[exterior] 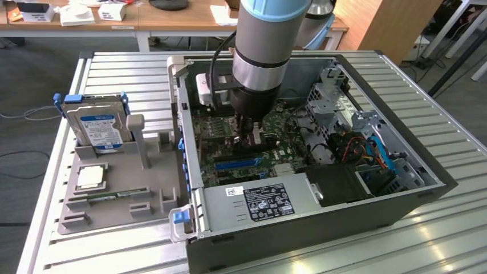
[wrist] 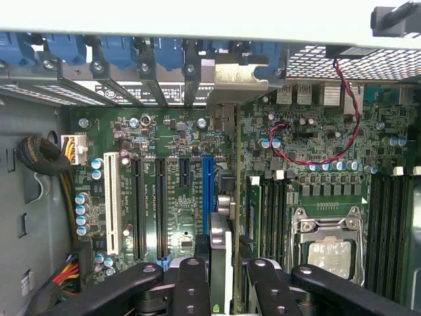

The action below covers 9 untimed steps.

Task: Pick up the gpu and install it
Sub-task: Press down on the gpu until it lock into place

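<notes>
The pincer (wrist: 223, 276) is closed on the gpu (wrist: 227, 217), its dark fingers (wrist: 191, 283) clamping the thin card edge-on from both sides. The card stands upright over the motherboard (wrist: 171, 197), just beside the blue slot (wrist: 208, 204), and its grey metal end bracket (wrist: 237, 72) reaches the rear wall of the computer case (exterior: 426, 188). Whether the card's edge is fully seated is hard to tell. In the exterior view the pincer (exterior: 247, 134) is down inside the open case. Outside the case, on the slatted worktop (exterior: 122, 68), a grey holder (exterior: 99, 200) carries a hard drive (exterior: 97, 128) standing upright.
</notes>
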Tool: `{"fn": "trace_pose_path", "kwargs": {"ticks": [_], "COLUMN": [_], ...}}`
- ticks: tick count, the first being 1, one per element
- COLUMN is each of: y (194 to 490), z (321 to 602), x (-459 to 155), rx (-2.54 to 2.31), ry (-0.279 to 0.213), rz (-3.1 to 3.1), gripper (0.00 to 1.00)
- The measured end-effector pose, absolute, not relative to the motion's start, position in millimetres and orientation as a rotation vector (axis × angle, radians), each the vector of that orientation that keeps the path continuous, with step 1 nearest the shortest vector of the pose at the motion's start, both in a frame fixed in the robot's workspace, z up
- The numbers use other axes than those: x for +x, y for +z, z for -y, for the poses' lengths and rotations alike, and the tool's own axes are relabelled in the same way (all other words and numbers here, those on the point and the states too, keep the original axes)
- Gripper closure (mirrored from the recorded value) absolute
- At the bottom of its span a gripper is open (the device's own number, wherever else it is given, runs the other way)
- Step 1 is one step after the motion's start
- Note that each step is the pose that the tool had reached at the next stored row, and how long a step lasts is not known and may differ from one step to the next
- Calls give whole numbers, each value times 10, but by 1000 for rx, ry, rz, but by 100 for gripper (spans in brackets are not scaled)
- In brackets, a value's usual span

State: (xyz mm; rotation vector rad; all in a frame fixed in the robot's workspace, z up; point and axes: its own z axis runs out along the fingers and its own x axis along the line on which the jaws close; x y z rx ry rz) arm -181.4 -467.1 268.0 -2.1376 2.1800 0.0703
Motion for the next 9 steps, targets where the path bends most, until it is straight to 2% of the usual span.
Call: {"fn": "trace_pose_path", "kwargs": {"ticks": [9], "y": [2703], "z": [4671], "x": [-1830], "rx": [-2138], "ry": [72], "rz": [-2190], "gripper": [73]}}
